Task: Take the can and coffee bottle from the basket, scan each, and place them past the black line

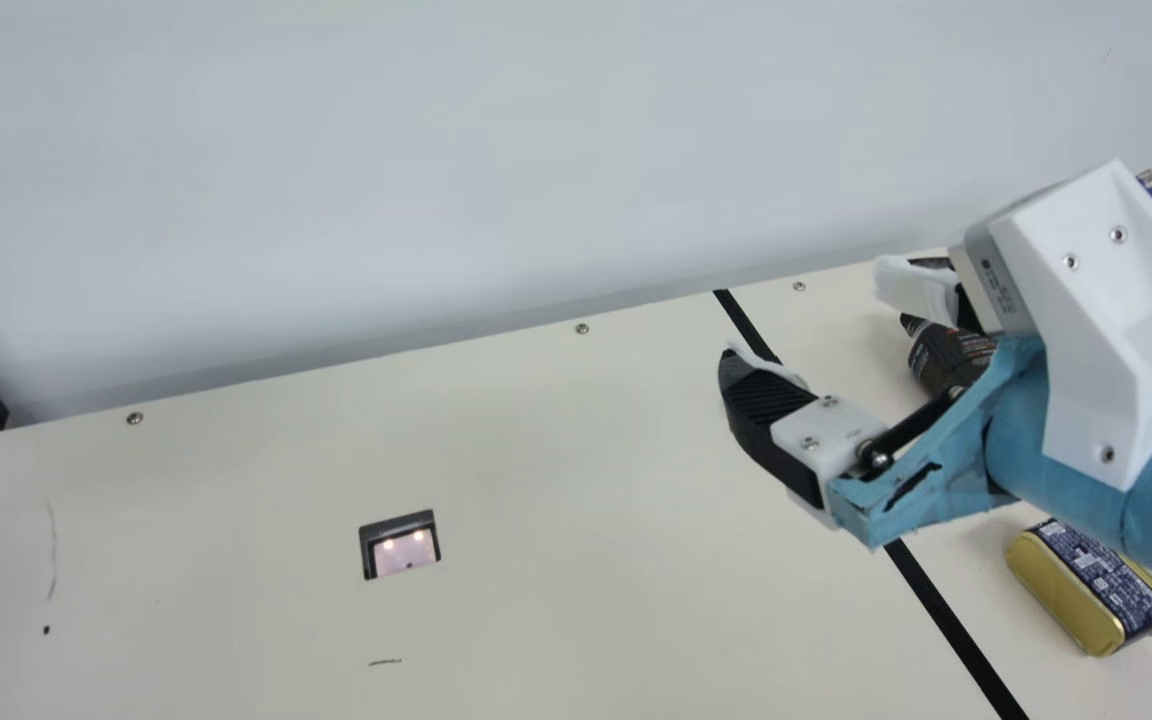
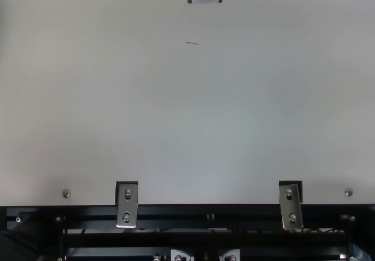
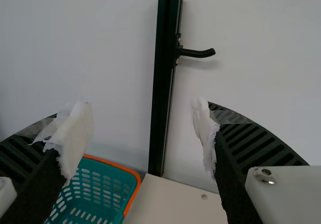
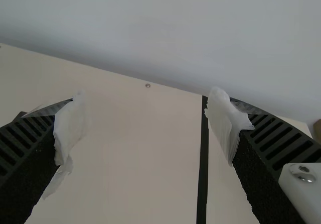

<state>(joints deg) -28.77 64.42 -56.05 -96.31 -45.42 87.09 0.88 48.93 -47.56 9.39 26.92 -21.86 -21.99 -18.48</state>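
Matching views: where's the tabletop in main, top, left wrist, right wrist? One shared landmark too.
Main: tabletop across the lower part, its far edge slanting up to the right.
Top: from the picture's top edge down to the black frame.
Left wrist: a corner of it at the bottom, just right of the basket.
Right wrist: middle and lower part, running behind the open right gripper.
Landmark: the wall beyond the far edge, in main and both wrist views.

A robotics lab, it seems: the main view shows a blue-and-white robot arm (image 1: 1076, 430) at three o'clock and a black-framed scanner window (image 1: 404, 552) near half-past seven; the top view, black metal framing (image 2: 176, 210) at six.
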